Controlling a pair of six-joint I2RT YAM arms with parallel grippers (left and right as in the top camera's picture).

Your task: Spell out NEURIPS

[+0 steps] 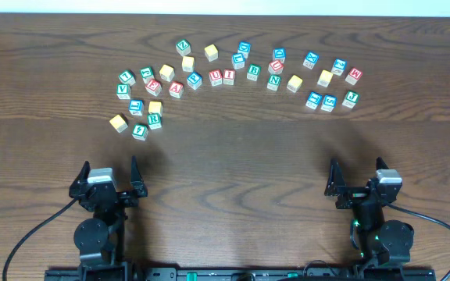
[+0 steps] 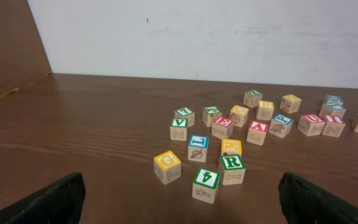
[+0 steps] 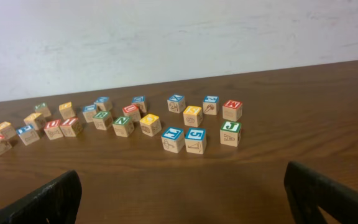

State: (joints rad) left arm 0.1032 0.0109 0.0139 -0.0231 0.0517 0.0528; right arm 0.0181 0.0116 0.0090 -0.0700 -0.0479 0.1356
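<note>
Overhead, the left fingers [image 1: 135,178] and right fingers [image 1: 334,178] are sitting spread and empty near the table [image 1: 225,164] edge while the NEURIPS cubes [image 1: 216,76] are lying scattered far off, so spelling is apparently just starting, calling for reaching the N cube [image 1: 273,81] first.

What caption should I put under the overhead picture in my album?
Letter cubes lie scattered on a wooden table while the left gripper and right gripper sit open.
</note>
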